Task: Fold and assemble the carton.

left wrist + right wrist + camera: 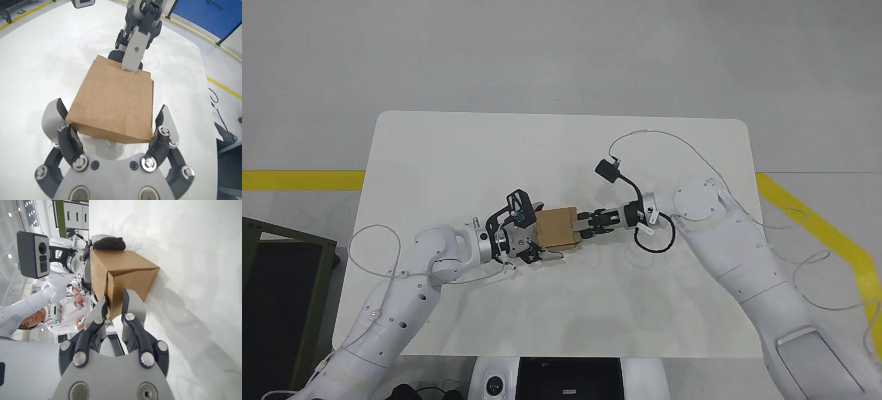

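Judged light and crushable, the carton (pixel 560 227) is between the open fingers of the left gripper (pixel 111 109), edge-pinched by the right gripper (pixel 115 303).

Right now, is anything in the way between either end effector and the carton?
Nothing visible stands between them. The left end effector has one end of the carton between its open fingers, and the right end effector pinches a wall edge at the opposite end.
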Available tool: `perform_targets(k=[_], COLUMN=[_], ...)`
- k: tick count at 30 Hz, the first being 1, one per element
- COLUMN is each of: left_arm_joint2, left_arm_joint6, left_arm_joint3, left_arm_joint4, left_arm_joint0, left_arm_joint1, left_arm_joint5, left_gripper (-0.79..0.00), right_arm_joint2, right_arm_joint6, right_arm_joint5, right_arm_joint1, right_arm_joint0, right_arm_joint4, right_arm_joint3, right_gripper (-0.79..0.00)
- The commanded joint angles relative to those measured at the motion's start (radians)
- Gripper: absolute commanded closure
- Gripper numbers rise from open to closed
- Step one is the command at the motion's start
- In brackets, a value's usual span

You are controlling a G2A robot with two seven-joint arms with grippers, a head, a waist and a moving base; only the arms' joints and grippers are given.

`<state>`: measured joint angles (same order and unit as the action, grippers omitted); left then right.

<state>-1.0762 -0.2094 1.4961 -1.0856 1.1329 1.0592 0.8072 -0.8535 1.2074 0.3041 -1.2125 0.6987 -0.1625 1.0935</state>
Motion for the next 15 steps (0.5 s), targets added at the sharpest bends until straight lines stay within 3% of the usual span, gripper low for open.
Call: perform_targets(k=[1, 8, 15], left_arm_joint2=[0.000, 0.003, 0.002], left_arm_joint6=[0.000, -0.002, -0.005], left_arm_joint3=[0.000, 0.000, -0.003], left_arm_joint4=[0.000, 0.001, 0.003], left_arm_joint0=[0.000, 0.001, 0.003], left_arm_joint1=[0.000, 0.000, 0.000], left_arm_joint5=[0.000, -0.001, 0.000], left_gripper=[-0.785, -0.785, -0.785], right_arm_joint2=[0.000, -0.018, -0.056], right_arm_joint6=[-0.002, 0.003, 0.010], right_arm_joint5=[0.004, 0.010, 0.003], right_arm_joint1=[-0.001, 0.002, 0.019], right_arm_joint0=[-0.002, 0.019, 0.051], right_arm_joint4=[-0.006, -0.051, -0.044], right_arm_joint3=[-0.002, -0.001, 0.018], right_gripper=[-0.142, -0.268, -0.268])
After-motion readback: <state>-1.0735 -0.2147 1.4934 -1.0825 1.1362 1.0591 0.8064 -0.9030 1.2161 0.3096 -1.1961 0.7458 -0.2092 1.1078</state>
